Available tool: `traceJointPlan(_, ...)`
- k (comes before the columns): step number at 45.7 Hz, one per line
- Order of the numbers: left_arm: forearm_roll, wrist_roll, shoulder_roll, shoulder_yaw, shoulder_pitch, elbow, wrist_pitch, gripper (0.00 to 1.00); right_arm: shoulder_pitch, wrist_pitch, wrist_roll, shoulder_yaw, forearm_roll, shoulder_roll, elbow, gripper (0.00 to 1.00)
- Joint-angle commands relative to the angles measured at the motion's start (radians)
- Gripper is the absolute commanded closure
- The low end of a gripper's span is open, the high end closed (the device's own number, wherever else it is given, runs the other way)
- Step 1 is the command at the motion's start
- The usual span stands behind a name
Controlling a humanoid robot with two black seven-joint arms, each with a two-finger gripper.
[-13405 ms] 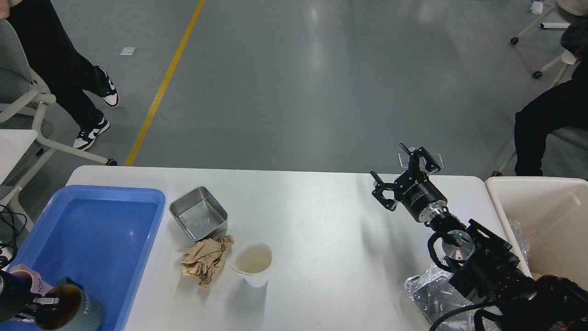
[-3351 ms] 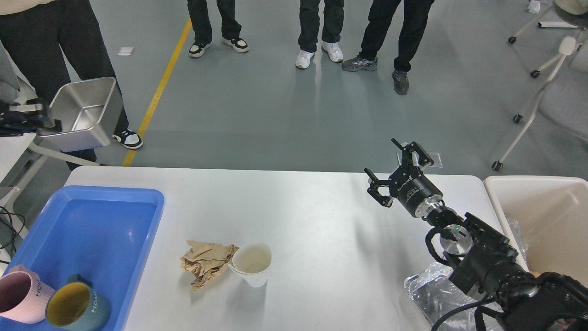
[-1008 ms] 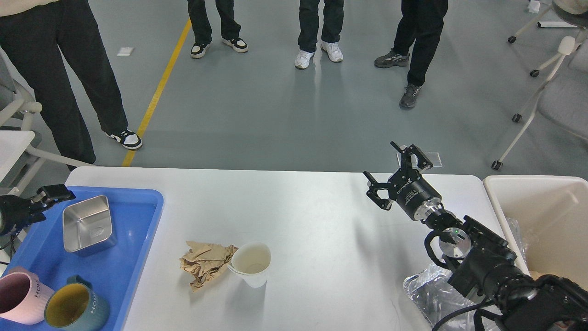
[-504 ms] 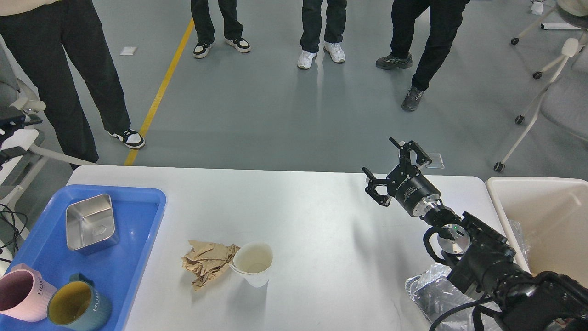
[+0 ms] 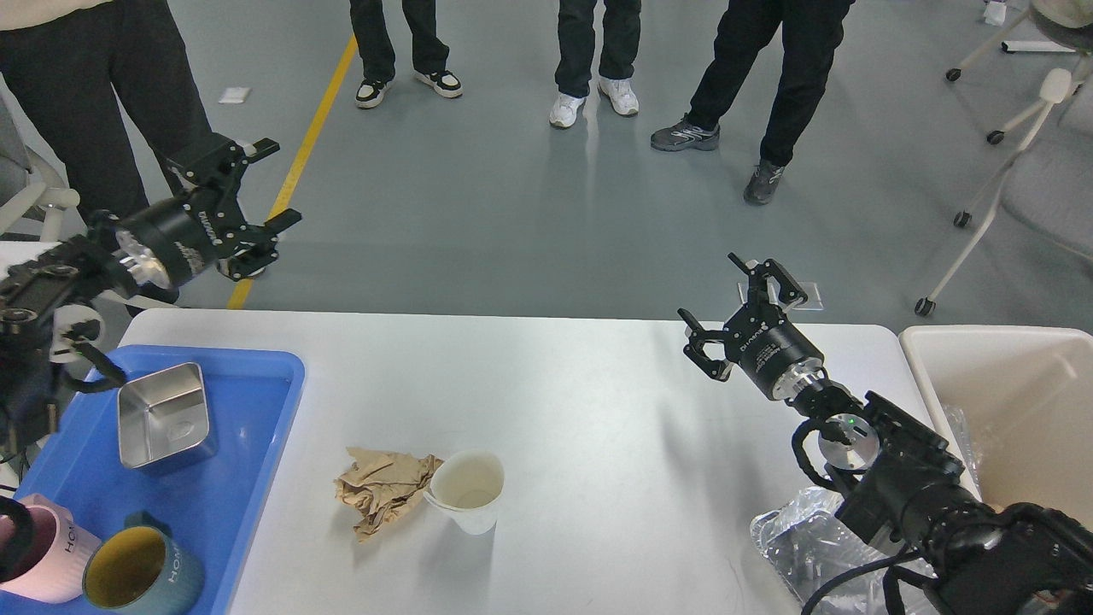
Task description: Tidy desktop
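The white table point(image 5: 598, 410) fills the lower half of the view, its middle mostly bare, so the tidying looks well along. At its right end a beige bin point(image 5: 1008, 401) sits open-topped, probably there for rubbish; at its left end a blue tray point(image 5: 256, 427) gathers the reusable ware: a steel box point(image 5: 162, 416) set upright near its far side, and a pink mug point(image 5: 38, 564) and a teal mug point(image 5: 128, 581) side by side at the near corner. Crinkled foil point(image 5: 794, 547) lies at the table's near right edge, under the right arm. Left of centre, a paper cup point(image 5: 465, 489) stands beside a crumpled brown paper point(image 5: 380, 491), both apparently bin-bound. The right hand point(image 5: 741, 318) hovers over the far right of the table, fingers spread and empty. The left hand point(image 5: 243, 192) is raised beyond the table's far left corner, also spread and holding nothing.
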Motion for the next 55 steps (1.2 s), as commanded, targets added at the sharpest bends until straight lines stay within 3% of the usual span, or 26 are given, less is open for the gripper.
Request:
traceJointPlan(1, -0.038, 0.070, -0.137, -0.085, 0.078, 0.004, 0.013, 0.04, -0.002, 0.000, 0.000, 0.001, 0.000, -0.012, -0.002, 0.00)
traceJointPlan(7, -0.050, 0.130, -0.189, -0.223, 0.121, 0.006, 0.016, 0.04, -0.002, -0.002, -0.002, 0.002, 0.002, -0.032, -0.005, 0.00)
traceJointPlan(15, -0.083, 0.267, -0.203, -0.472, 0.147, 0.004, 0.022, 0.04, -0.002, -0.005, -0.002, 0.005, 0.003, -0.049, -0.005, 0.00)
traceJointPlan(21, -0.084, 0.348, -0.201, -0.550, 0.159, 0.006, 0.029, 0.04, -0.002, -0.006, -0.002, 0.008, 0.005, -0.049, -0.006, 0.00)
traceJointPlan(38, -0.084, 0.337, -0.202, -0.548, 0.201, 0.004, 0.061, 0.04, 0.001, -0.002, -0.002, 0.001, 0.002, -0.055, 0.000, 0.00)
traceJointPlan(45, -0.083, 0.331, -0.209, -0.552, 0.205, 0.003, 0.062, 0.04, 0.023, 0.001, -0.014, -0.093, -0.109, -0.154, 0.037, 0.00)
traceJointPlan(47, -0.083, 0.317, -0.209, -0.552, 0.208, 0.003, 0.064, 0.04, 0.023, 0.003, -0.017, -0.155, -0.150, -0.223, 0.089, 0.00)
traceJointPlan(48, -0.083, 0.301, -0.211, -0.547, 0.210, 0.001, 0.062, 0.04, 0.012, 0.003, -0.022, -0.241, -0.202, -0.339, 0.189, 0.00)
traceJointPlan(55, -0.083, 0.264, -0.241, -0.536, 0.210, 0.001, 0.064, 0.04, -0.015, 0.000, -0.089, -0.476, -0.271, -0.841, 0.651, 0.00)
